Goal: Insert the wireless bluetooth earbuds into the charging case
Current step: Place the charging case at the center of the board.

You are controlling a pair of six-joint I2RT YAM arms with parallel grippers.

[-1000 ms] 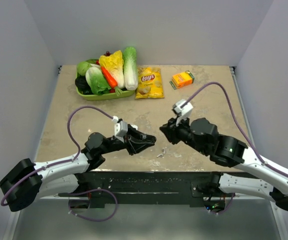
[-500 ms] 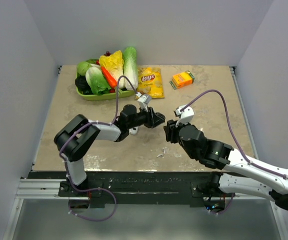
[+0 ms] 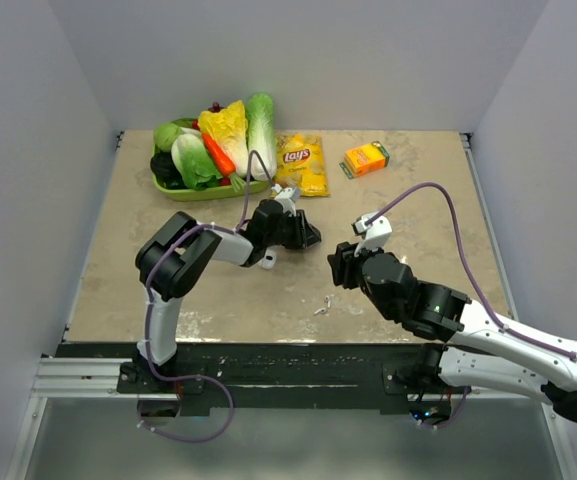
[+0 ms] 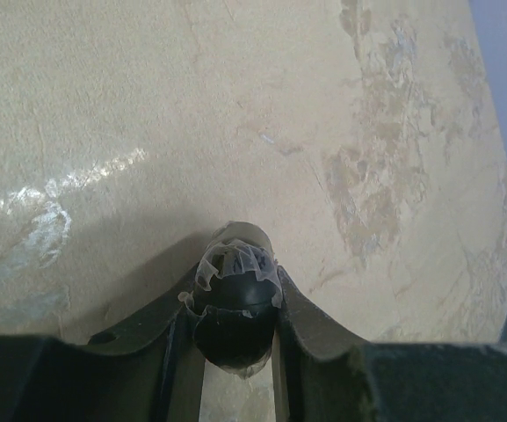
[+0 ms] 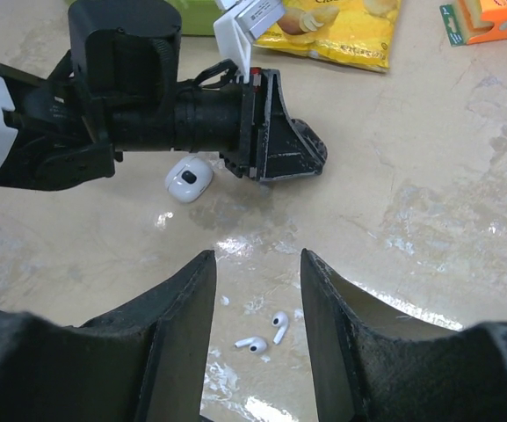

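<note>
Left arm: over the last second it is swinging up out of the lower left of the top view toward the centre. In the last half second it is only folding its elbow tighter and drawing slightly back.

The left claw (image 3: 303,234) is now sitting just above centre, pointing right, with its fingers a little apart. Its own wrist view is showing a dark rounded lump (image 4: 235,303) with a scrap of clear film at the fingertips. I cannot tell whether this is a held thing or part of the claw.

Right claw (image 5: 257,259): the jaws are widening over the same second. They are now standing apart with nothing between them, facing the left claw from right of centre.

Task things are not shifting.
- The wireless bluetooth earbuds (image 5: 255,345), two small white stemmed pieces with dark ends, are lying side by side on the bare tabletop (image 3: 418,200). They are showing at the bottom centre of the right wrist view, in the gap below the open jaws and clear of them.
- The charging case (image 5: 188,180), a white rounded pod, is lying left of centre in that view, just under the left arm's wrist and apart from the earbuds. Whether the lid is open: cannot tell.

Reading: nothing is inserted yet. The freshly parted right claw over the earbuds is probably lining up for a first pick, with the left claw stationed by the case. The earbuds are tiny against those fingers, so a slip seems likely.
</note>
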